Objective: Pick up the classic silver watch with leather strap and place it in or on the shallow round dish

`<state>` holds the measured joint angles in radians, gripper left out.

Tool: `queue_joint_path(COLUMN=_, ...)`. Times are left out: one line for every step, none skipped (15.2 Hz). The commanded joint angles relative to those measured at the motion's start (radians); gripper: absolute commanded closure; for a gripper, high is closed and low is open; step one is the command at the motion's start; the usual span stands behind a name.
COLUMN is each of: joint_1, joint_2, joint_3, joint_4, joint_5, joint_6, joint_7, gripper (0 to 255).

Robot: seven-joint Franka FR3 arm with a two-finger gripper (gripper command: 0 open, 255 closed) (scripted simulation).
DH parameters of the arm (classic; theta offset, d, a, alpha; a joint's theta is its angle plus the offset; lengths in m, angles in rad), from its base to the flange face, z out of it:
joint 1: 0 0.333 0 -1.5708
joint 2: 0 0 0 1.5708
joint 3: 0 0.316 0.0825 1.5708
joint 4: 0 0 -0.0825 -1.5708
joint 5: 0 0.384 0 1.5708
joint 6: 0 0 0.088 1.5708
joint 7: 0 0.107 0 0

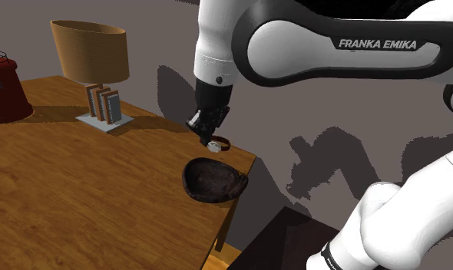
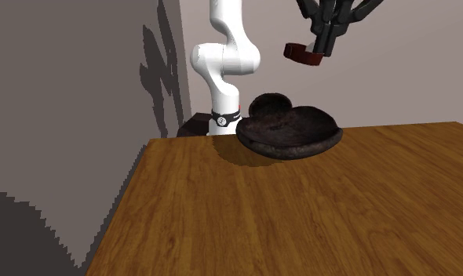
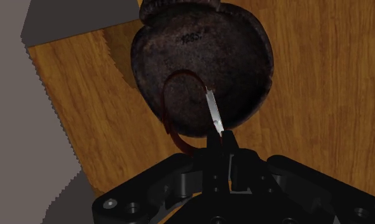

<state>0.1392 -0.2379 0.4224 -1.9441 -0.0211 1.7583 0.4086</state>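
Pincer (image 3: 221,143) around one watch (image 3: 213,109), one dish (image 3: 199,57)

The watch (image 3: 213,111) hangs in the air over the dish (image 1: 213,182), well clear of it; its thin silver case is clasped edge-on in the pincer (image 3: 222,141); its reddish-brown strap curls out in a loop to one side; the dish is dark brown, shallow, roughly round with an uneven rim; it sits upright near the desk's (image 1: 79,199) corner.
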Motion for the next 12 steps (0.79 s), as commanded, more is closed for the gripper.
queue_joint_path(joint_1=0.001, joint_2=-0.006, joint_3=0.000, joint_4=-0.034, joint_5=0.002, joint_6=0.029, joint_7=0.001, gripper=255)
queue_joint_path(joint_1=0.002, joint_2=-0.006, joint_3=0.001, joint_4=-0.047, joint_5=0.002, joint_6=0.042, joint_7=0.002, gripper=255)
queue_joint_path(joint_1=0.002, joint_2=-0.006, joint_3=0.001, joint_4=-0.061, joint_5=0.002, joint_6=0.056, joint_7=0.003, gripper=255)
queue_joint_path(joint_1=0.002, joint_2=-0.006, joint_3=0.002, joint_4=-0.074, joint_5=0.002, joint_6=0.069, joint_7=0.005, gripper=255)
queue_joint_path(joint_1=0.003, joint_2=-0.005, joint_3=0.003, joint_4=-0.087, joint_5=0.002, joint_6=0.082, joint_7=0.006, gripper=255)
queue_joint_path(joint_1=0.003, joint_2=-0.005, joint_3=0.003, joint_4=-0.100, joint_5=0.002, joint_6=0.096, joint_7=0.007, gripper=255)
queue_joint_path(joint_1=0.003, joint_2=-0.004, joint_3=0.004, joint_4=-0.112, joint_5=0.002, joint_6=0.109, joint_7=0.009, gripper=255)
queue_joint_path(joint_1=0.003, joint_2=-0.003, joint_3=0.005, joint_4=-0.125, joint_5=0.001, joint_6=0.122, joint_7=0.010, gripper=255)
queue_joint_path(joint_1=0.004, joint_2=-0.001, joint_3=0.006, joint_4=-0.137, joint_5=0.001, joint_6=0.136, joint_7=0.012, gripper=255)
queue_joint_path(joint_1=0.004, joint_2=0.000, joint_3=0.006, joint_4=-0.145, joint_5=0.000, joint_6=0.144, joint_7=0.013, gripper=255)
queue_joint_path(joint_1=0.004, joint_2=-0.001, joint_3=0.006, joint_4=-0.145, joint_5=0.001, joint_6=0.144, joint_7=0.013, gripper=255)
queue_joint_path(joint_1=0.004, joint_2=-0.001, joint_3=0.006, joint_4=-0.145, joint_5=0.000, joint_6=0.144, joint_7=0.013, gripper=255)
